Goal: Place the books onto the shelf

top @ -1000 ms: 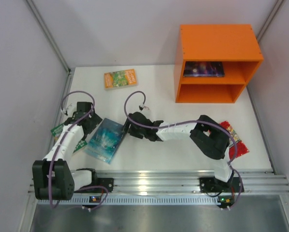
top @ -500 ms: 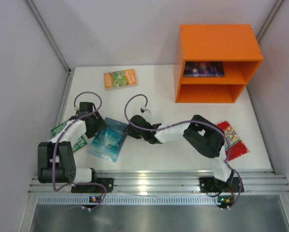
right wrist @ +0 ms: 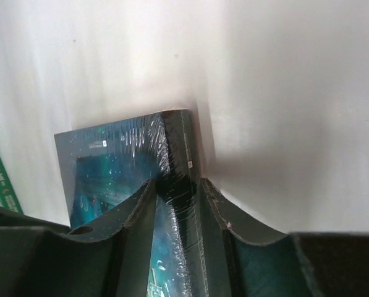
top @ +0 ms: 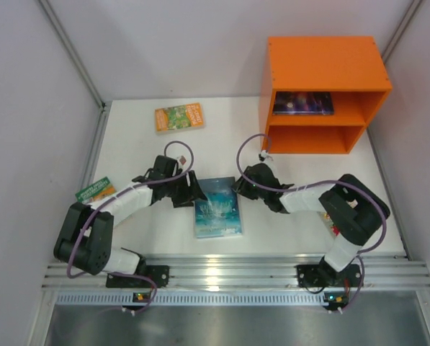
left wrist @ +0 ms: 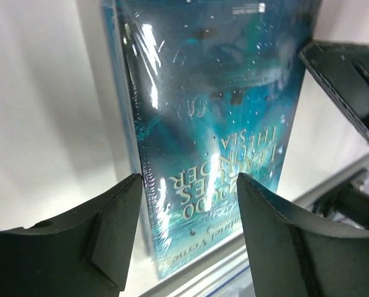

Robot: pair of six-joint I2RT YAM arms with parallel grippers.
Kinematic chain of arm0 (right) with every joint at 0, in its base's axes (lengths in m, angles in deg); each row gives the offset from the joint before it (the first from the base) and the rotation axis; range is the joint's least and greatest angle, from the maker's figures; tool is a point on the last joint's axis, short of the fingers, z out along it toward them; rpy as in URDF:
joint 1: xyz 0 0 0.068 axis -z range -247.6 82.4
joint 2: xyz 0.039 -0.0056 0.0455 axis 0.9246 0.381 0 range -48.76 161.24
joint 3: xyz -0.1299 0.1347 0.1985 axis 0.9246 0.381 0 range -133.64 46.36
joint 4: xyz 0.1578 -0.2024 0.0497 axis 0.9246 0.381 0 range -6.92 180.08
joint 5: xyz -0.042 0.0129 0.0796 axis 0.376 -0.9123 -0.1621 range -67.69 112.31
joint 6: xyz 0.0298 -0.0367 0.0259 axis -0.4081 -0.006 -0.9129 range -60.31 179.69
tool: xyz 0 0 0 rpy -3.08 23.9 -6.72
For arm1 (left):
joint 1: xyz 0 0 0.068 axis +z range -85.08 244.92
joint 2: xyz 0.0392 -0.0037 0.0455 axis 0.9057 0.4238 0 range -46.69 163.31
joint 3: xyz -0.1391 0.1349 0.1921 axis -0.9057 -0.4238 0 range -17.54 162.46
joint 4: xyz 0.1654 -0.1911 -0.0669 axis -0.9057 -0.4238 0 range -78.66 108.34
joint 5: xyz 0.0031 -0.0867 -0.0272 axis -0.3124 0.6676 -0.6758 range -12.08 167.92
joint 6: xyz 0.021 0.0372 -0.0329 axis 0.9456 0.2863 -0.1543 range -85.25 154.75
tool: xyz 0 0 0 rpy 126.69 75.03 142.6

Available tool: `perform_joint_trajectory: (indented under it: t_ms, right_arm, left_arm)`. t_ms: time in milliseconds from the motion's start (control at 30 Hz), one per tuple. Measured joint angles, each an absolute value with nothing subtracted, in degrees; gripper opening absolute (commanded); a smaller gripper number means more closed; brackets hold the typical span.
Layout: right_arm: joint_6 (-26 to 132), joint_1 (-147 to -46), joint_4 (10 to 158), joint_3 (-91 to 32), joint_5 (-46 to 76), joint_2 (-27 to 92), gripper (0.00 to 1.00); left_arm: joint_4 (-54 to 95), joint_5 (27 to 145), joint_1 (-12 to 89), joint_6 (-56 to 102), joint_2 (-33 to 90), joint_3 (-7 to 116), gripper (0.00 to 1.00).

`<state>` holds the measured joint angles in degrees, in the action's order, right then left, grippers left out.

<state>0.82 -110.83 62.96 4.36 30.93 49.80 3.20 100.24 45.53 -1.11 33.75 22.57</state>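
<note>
Overhead feed: the pale teal book (top: 217, 209) rests on the white table (top: 222, 140) between my two arms, near the front edge. My right pincer (right wrist: 178, 185) is clamped on the book's edge (its plastic wrap glints between the fingers). My left pincer (left wrist: 187, 185) is spread wide over the cover, not gripping. The orange shelf (top: 323, 65) stands well apart, with a dark blue-purple book (top: 303, 103) in its upper compartment.

Shelf (top: 323, 65) sitting at tabletop (top: 222, 144) far-right corner, shelved book (top: 303, 103) lying in upper compartment; middle book (top: 217, 207) sitting by near edge, centred.
</note>
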Motion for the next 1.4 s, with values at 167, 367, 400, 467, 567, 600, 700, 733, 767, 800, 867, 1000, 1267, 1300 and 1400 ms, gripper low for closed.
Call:
perform_joint_trajectory:
  t_ms: [167,367,400,467,567,600,700,733,767,800,867,1000,1267,1300,1400]
  right_arm:
    - [7.60,-106.87,67.44,9.34,28.03,42.59,0.45]
    - [12.19,-106.41,75.11,13.02,26.41,32.86,0.54]
    - [12.36,-106.41,75.57,13.48,25.82,31.77,0.57]
    - [12.58,-106.43,75.98,14.42,24.20,30.44,0.59]
    - [12.54,-106.91,75.87,15.77,21.93,30.22,0.61]
    - [12.45,-107.18,75.90,16.21,21.47,30.26,0.61]
    - [11.86,-108.75,75.55,16.64,20.92,31.16,0.62]
    - [11.53,-109.38,74.93,16.64,20.81,31.66,0.63]
    - [11.47,-109.95,74.28,16.62,20.86,32.01,0.63]
    - [11.14,-110.45,73.58,16.62,20.86,32.43,0.64]
    - [10.57,-111.15,71.96,16.49,20.86,33.30,0.65]
    - [8.86,-111.68,69.27,15.73,19.94,35.31,0.67]
    - [2.99,-105.21,56.29,18.81,11.92,38.72,0.65]
    - [1.63,-103.90,52.79,20.01,10.48,39.49,0.65]
    - [0.52,-101.71,48.95,21.34,7.79,40.29,0.65]
  left_arm:
    - [4.56,101.49,43.12,-2.05,32.59,22.57,0.71]
    - [6.76,100.13,43.08,-1.59,28.09,20.52,0.72]
    - [7.70,100.48,43.08,-1.59,27.92,19.65,0.72]
    - [8.62,101.34,42.92,-1.61,28.59,18.29,0.71]
    - [10.31,102.47,42.27,-1.81,30.39,16.52,0.69]
    - [11.07,102.67,42.01,-1.98,30.78,15.95,0.68]
    - [13.15,103.89,41.39,-2.57,32.29,14.44,0.60]
    - [13.80,104.24,41.26,-2.79,32.96,14.20,0.58]
    - [14.52,104.70,41.22,-2.88,33.75,14.16,0.54]
    - [15.46,105.58,41.20,-3.05,34.76,14.16,0.50]
    - [16.91,106.32,41.20,-3.10,36.26,14.18,0.34]
    - [17.98,107.57,41.35,-3.05,37.10,14.51,0.13]
    - [23.38,113.71,44.00,-7.66,40.83,13.55,0.08]
    - [24.60,114.76,44.24,-8.41,41.53,13.33,0.08]
    - [26.89,116.94,44.45,-9.70,43.13,13.29,0.07]
